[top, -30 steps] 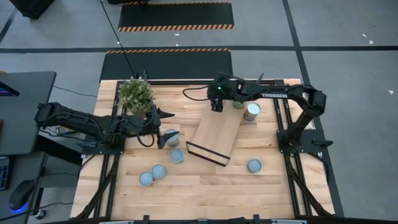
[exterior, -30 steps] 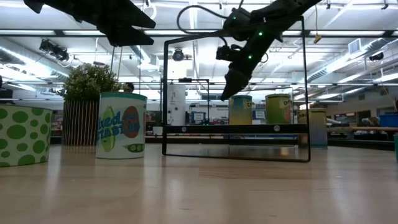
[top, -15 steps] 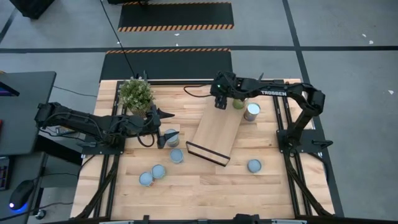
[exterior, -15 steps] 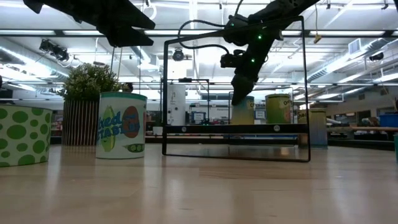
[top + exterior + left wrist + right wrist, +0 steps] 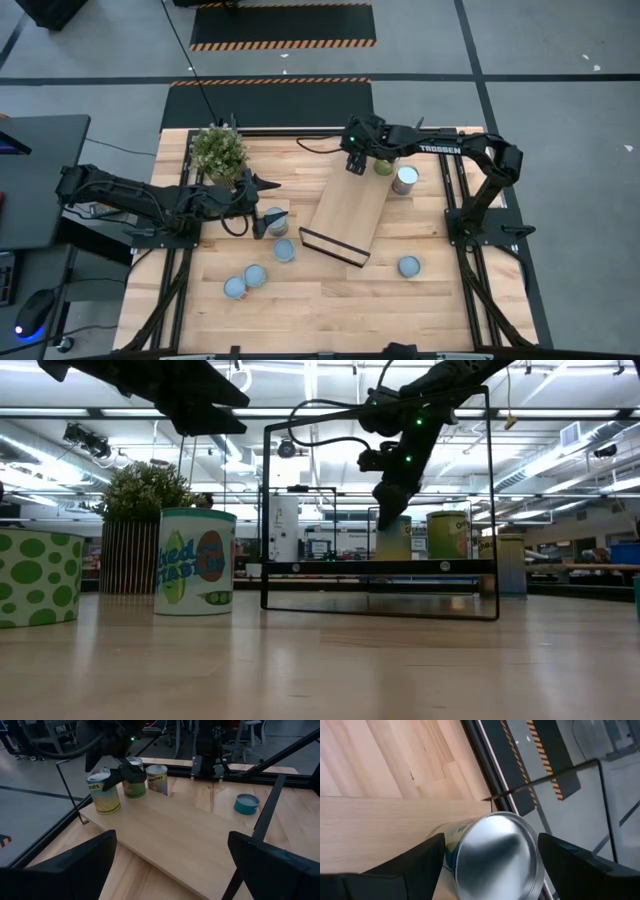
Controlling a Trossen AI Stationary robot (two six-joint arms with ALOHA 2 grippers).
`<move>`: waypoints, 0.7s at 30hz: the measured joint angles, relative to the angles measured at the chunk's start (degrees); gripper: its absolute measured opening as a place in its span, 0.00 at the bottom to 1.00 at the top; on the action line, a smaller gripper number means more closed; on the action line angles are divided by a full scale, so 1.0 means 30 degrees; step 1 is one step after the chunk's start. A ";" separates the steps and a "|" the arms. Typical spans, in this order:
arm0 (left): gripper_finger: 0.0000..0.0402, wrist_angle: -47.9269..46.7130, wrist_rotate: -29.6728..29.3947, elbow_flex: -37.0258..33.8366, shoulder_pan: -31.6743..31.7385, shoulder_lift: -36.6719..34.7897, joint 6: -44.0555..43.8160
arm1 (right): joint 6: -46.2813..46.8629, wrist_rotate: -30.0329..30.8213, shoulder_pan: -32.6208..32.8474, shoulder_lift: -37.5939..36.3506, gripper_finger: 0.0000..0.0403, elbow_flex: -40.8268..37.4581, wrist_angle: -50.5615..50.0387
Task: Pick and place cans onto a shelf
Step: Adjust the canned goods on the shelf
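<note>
The shelf [image 5: 345, 215], a light-wood board with a black frame, lies slanted mid-table. My right gripper [image 5: 355, 165] is over its far end, shut on a can with a silver top [image 5: 495, 855] and a yellow label [image 5: 103, 790]. Two more cans [image 5: 383, 166] [image 5: 405, 180] stand just beyond, toward the table's right. My left gripper [image 5: 262, 215] is open and empty above the table, beside a can [image 5: 275, 217] left of the shelf. Several other cans [image 5: 285, 250] [image 5: 255, 273] [image 5: 408, 266] stand on the table nearer the front. My right gripper pinches the can's upper sides [image 5: 447, 852] between its two fingers, just below the silver top. The fingers [image 5: 405, 870] come from above, pointing down. The can is upright at the shelf's far corner [image 5: 115, 815]; whether its base rests on the board I cannot tell.
A potted plant [image 5: 218, 150] stands at the far left of the table. The shelf's thin black end frames [image 5: 380, 505] rise above the board. Black rails [image 5: 455, 200] run along both table sides. Bare wood lies at the table's front [image 5: 340, 300].
My right gripper has gone a little toward the table's right edge and down over the shelf's far end, and has closed on the can, which has stayed where it stood. My left gripper has kept still.
</note>
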 joint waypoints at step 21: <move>0.97 -0.0061 0.0000 0.0000 0.0000 0.0000 -0.0192 | 0.1372 0.0370 0.0650 -0.1882 0.81 -0.0007 -0.1242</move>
